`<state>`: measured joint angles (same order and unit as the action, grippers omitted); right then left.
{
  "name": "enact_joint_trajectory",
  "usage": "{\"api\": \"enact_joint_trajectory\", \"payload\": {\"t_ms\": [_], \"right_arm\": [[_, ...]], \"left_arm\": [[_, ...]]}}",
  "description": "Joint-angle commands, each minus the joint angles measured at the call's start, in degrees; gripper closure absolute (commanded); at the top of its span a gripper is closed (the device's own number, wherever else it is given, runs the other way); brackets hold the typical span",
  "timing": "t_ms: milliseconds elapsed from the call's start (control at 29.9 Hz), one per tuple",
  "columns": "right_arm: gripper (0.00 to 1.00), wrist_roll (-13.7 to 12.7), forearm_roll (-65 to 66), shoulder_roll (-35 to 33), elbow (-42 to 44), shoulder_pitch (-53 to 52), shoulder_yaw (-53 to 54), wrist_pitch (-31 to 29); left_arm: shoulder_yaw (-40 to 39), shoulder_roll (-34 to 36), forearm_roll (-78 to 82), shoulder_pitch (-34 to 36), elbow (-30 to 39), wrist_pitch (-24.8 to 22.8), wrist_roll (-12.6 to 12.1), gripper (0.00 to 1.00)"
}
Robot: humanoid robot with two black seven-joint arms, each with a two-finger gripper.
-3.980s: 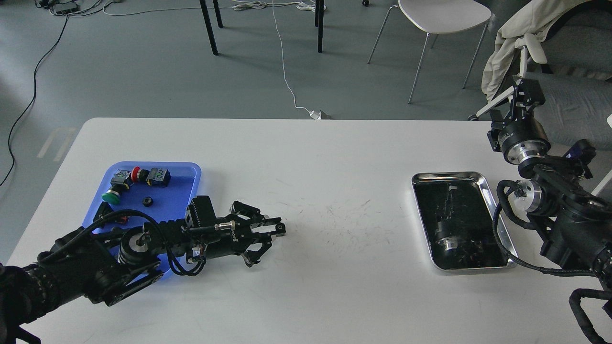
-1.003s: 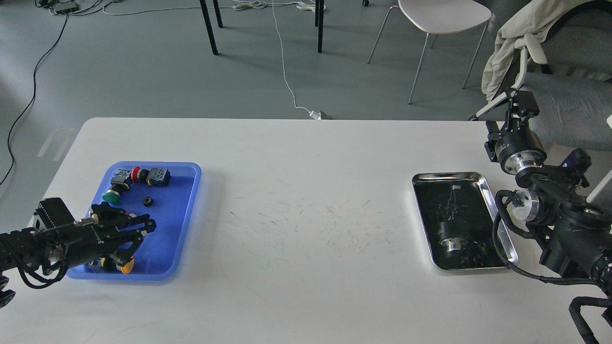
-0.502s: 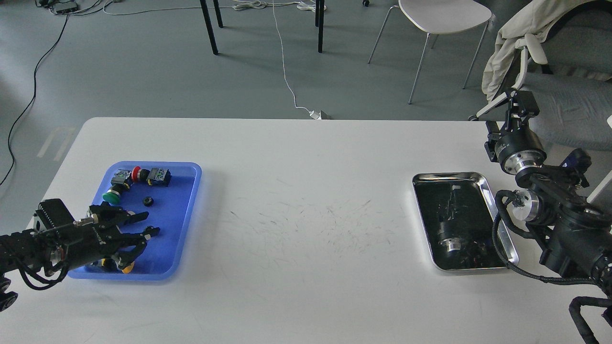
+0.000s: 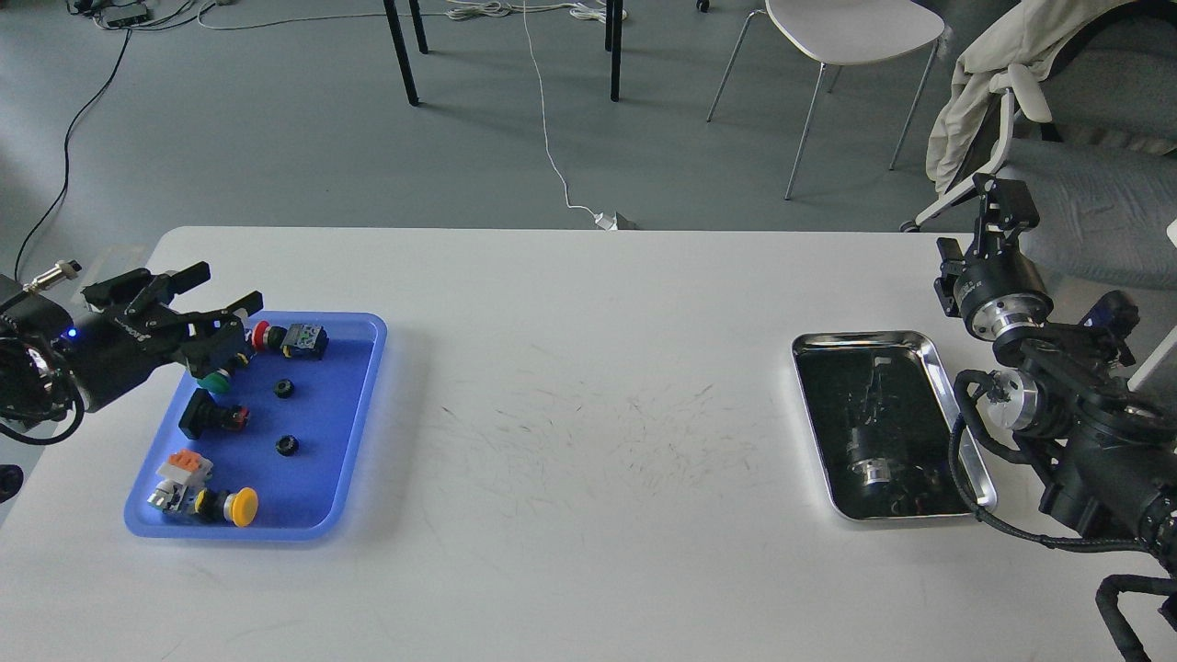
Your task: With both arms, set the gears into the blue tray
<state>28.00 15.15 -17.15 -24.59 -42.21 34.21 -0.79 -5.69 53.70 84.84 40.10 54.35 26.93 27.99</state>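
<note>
The blue tray [image 4: 340, 432] lies on the left side of the white table. Two tiny black gears rest inside it, one [image 4: 283, 389] near the middle and one [image 4: 287, 446] lower down. My left gripper [image 4: 221, 292] hovers over the tray's far left corner, open, with nothing between its fingers. My right gripper [image 4: 1002, 207] is raised beyond the table's far right edge, seen from the side, open, with its two fingers apart.
Coloured push-button switches share the blue tray: red [image 4: 262, 336], green [image 4: 213, 379] and yellow [image 4: 241, 507]. An empty shiny steel tray [image 4: 938, 368] with dark reflections sits at the right. Chairs and cables stand on the floor beyond the table.
My left gripper has lifted and pulled back to the tray's far left corner. A second gear now lies uncovered in the tray. The right arm has barely moved.
</note>
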Motion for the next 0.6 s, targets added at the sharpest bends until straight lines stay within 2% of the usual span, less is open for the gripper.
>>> {"api": "enact_joint_trajectory", "payload": {"t_ms": [0, 201, 368, 569], "right_arm": [[0.05, 0.00, -0.04, 0.01, -0.11, -0.33, 0.07, 0.00], [0.05, 0.00, -0.04, 0.45, -0.81, -0.60, -0.02, 0.53], [0.04, 0.00, 0.05, -0.08, -0.37, -0.77, -1.86, 0.53], [0.03, 0.00, 0.05, -0.25, -0.46, -1.47, -3.27, 0.35]], "left_arm": [[-0.11, -0.35, -14.32, 1.03, -0.03, -0.12, 0.01, 0.15], [-2.04, -2.63, -28.92, 2.18, 0.05, -0.12, 0.01, 0.02], [-5.46, -3.60, -39.12, 2.18, 0.40, -0.12, 0.01, 0.02], [-6.61, -5.01, -42.04, 2.53, 0.32, -1.43, 0.01, 0.02]]}}
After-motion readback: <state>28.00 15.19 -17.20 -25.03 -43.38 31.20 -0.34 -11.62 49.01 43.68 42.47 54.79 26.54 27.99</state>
